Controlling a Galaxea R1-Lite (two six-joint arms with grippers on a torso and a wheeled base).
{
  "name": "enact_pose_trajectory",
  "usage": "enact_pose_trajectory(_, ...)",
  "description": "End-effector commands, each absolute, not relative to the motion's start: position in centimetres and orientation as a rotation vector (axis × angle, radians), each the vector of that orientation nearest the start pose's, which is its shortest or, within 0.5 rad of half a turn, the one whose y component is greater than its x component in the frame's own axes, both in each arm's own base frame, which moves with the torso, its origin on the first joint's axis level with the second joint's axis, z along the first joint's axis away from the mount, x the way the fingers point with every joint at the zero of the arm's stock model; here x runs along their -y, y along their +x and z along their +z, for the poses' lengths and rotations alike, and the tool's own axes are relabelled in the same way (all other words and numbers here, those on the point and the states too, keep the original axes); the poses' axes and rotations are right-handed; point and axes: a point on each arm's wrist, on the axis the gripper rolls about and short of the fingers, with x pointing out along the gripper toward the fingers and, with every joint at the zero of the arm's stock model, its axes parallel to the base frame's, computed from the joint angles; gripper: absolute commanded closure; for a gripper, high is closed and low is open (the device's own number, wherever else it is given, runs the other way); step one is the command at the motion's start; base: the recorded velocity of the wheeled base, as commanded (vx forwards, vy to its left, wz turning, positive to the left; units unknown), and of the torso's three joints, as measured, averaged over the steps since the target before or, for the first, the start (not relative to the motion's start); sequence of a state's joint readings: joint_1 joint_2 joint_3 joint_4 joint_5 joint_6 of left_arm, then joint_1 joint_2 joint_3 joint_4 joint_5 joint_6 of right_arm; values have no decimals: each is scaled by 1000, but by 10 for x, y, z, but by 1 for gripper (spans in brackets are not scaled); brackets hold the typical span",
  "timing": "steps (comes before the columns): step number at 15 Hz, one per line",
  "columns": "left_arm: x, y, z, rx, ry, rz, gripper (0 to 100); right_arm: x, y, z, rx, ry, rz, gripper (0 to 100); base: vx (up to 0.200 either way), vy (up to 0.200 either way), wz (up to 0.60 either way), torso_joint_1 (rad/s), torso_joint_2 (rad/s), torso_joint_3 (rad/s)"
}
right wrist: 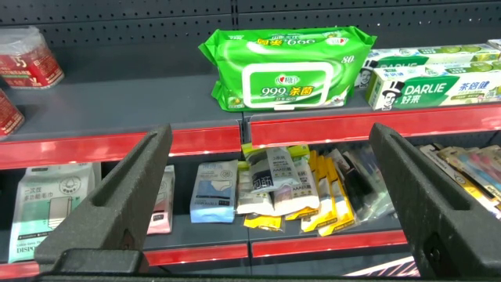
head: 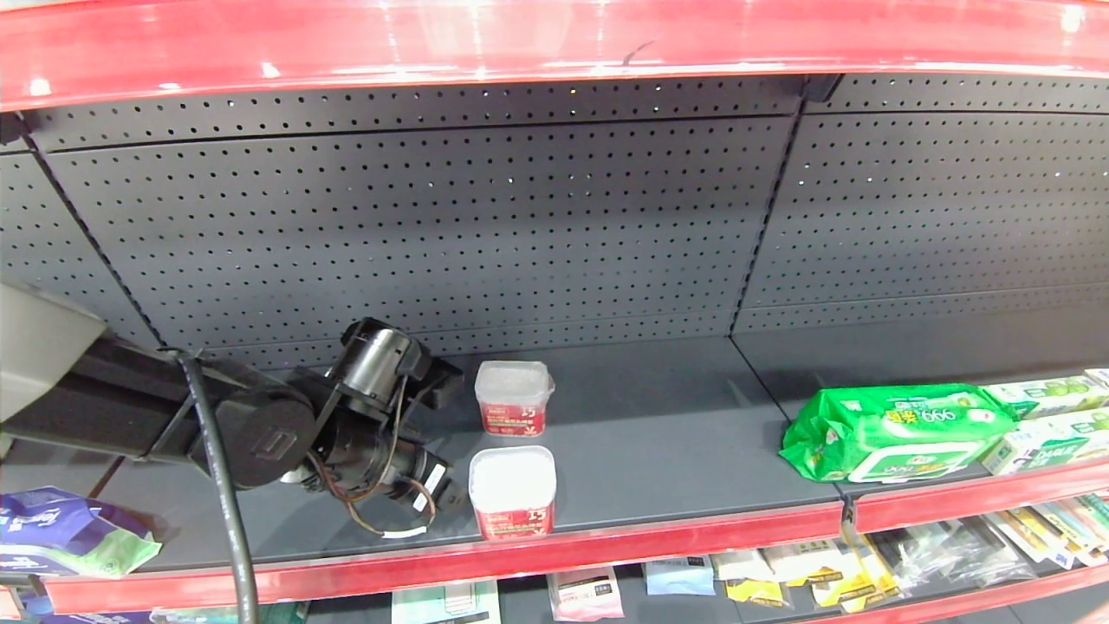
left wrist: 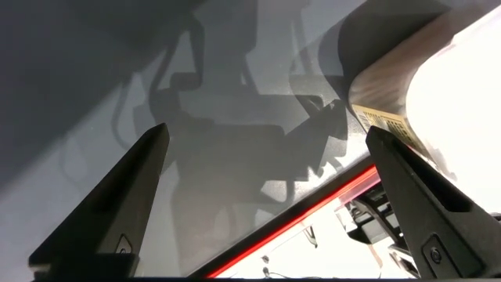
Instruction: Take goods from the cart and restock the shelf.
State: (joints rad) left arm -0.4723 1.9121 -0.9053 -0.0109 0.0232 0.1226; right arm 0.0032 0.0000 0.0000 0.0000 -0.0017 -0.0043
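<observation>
A red-labelled tub (head: 512, 490) stands at the near edge of the shelf (head: 676, 451), a second tub (head: 513, 397) just behind it; the left pincer (left wrist: 268, 133) gapes wide and empty just left of it; a clean exit likely means drawing straight back without nudging it; the right pincer (right wrist: 270, 137), also wide, holds nothing.

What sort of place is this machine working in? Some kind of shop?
Most likely a shop aisle, perhaps a supermarket or convenience store. A red-edged shelf with a perforated back panel holds two red-labelled tubs and a green pack of wipes, and small packets line the level below.
</observation>
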Motion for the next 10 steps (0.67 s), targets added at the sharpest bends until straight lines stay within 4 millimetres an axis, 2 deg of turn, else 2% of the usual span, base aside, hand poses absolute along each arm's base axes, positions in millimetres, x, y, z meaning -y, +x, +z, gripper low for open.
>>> enact_pose_trajectory(1, 143, 279, 89, -948, 359, -475, 0, 0, -23, 75, 0, -5, 2, 0, 0, 0, 0, 0, 0, 0)
enact_pose_trajectory(10, 147, 281, 93, -931, 355, -485, 0, 0, -23, 76, -2, -5, 2, 0, 0, 0, 0, 0, 0, 0)
